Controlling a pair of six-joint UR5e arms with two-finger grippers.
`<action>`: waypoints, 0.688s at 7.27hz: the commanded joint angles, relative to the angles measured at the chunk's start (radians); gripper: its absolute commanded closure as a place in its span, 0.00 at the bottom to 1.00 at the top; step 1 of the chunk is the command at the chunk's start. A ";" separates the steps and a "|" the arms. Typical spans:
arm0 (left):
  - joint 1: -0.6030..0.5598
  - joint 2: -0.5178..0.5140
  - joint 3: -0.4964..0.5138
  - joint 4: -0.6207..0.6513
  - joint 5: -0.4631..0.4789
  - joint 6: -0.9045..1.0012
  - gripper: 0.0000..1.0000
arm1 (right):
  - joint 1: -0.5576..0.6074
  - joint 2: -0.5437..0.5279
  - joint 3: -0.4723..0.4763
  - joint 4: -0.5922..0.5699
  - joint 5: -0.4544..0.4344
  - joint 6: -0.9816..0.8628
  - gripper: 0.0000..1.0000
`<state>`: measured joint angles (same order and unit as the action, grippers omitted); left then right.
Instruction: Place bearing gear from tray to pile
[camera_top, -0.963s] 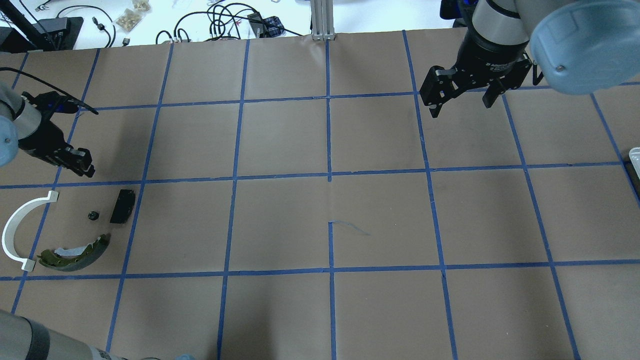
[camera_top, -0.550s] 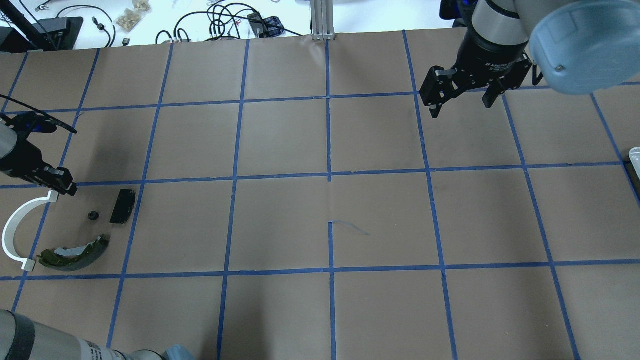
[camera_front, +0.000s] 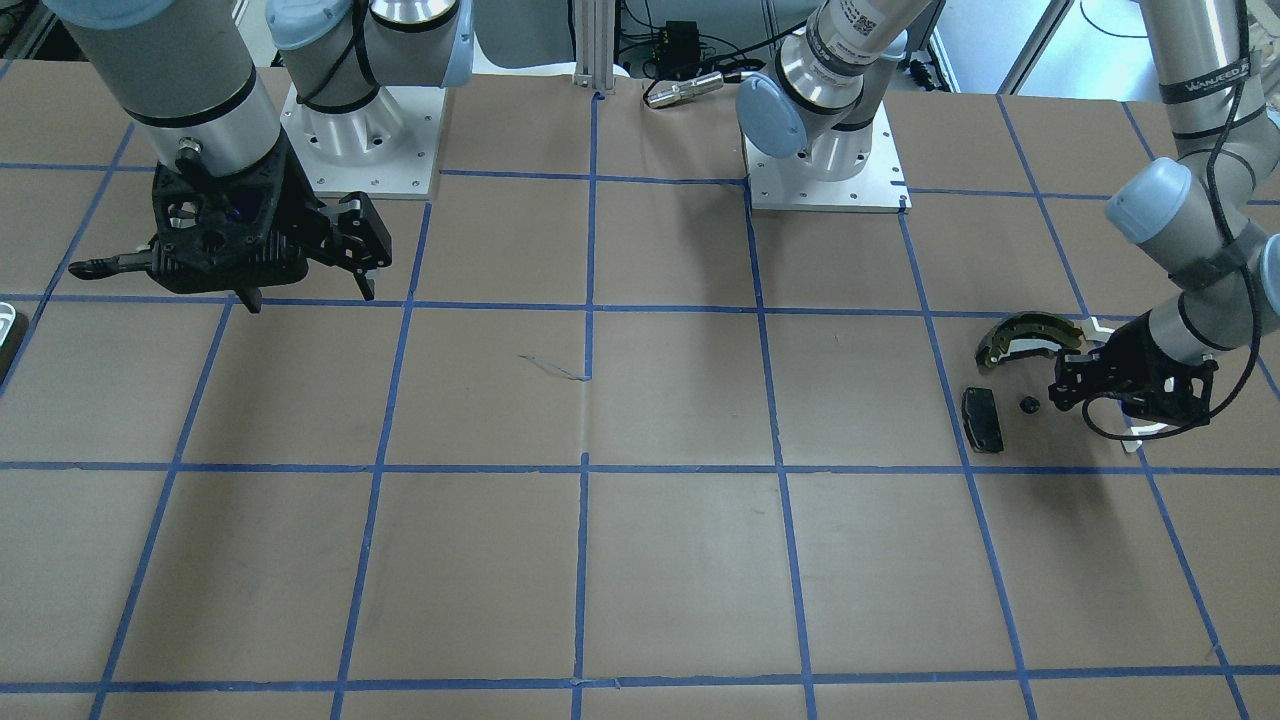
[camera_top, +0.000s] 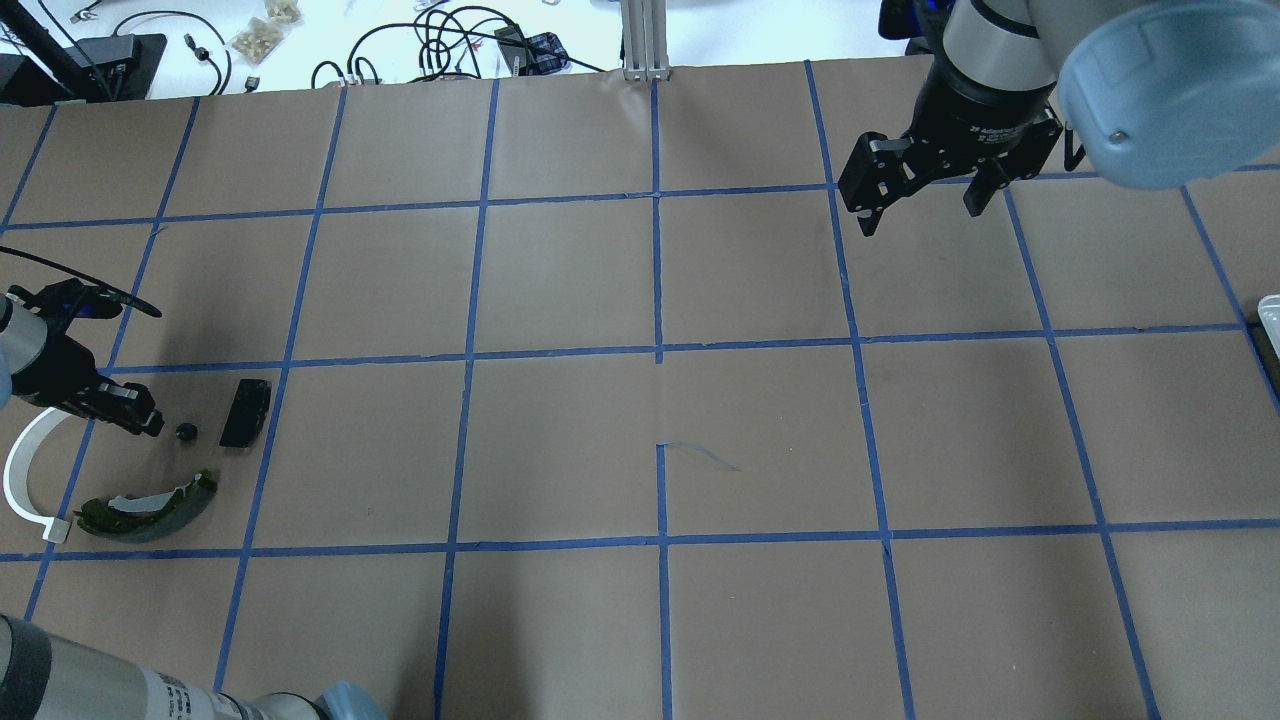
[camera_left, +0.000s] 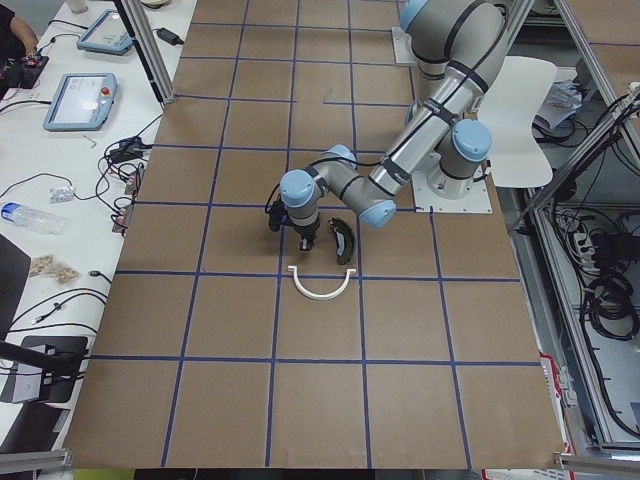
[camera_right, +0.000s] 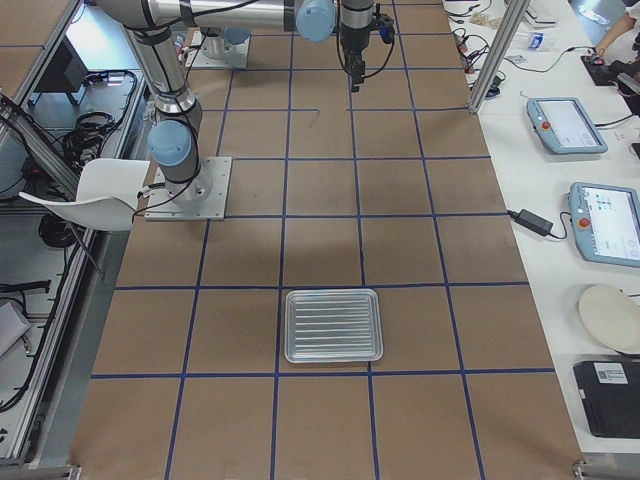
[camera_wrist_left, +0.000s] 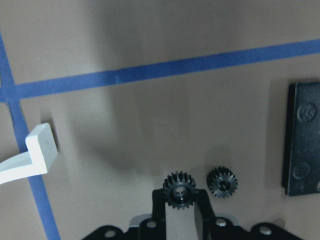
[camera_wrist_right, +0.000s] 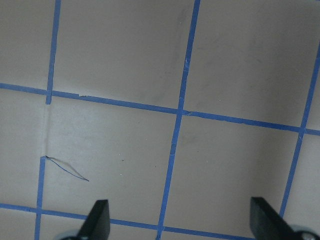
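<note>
Between the left gripper's (camera_wrist_left: 180, 196) closed jaws sat the bearing gear (camera_wrist_left: 180, 189), pinched tight! That arm had swung down within the last second to the pile (camera_top: 150, 508), just beside a second gear (camera_wrist_left: 221, 181). Only the release looked left. The right gripper (camera_top: 920, 210) hung wide open and empty, and the tray (camera_right: 333, 325) lay well apart.

My left gripper (camera_top: 148, 424) hangs low just beside the pile (camera_top: 150, 512), fingers pinching a bearing gear (camera_wrist_left: 180, 190). My right gripper (camera_top: 920, 212) hovers well apart from the pile, jaws spread wide.
</note>
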<state>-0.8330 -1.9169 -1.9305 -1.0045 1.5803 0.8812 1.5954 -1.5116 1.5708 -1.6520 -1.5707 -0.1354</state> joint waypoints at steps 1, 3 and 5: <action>0.003 0.004 -0.010 -0.002 0.001 0.004 1.00 | 0.000 0.005 0.000 -0.032 -0.002 -0.001 0.00; 0.003 -0.010 -0.008 0.006 0.001 0.004 0.79 | 0.000 0.005 0.000 -0.037 -0.006 -0.001 0.00; 0.002 -0.016 -0.004 0.009 0.016 0.004 0.03 | 0.000 0.005 0.000 -0.037 -0.006 -0.001 0.00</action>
<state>-0.8301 -1.9293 -1.9353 -0.9990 1.5871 0.8851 1.5953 -1.5064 1.5708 -1.6882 -1.5765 -0.1365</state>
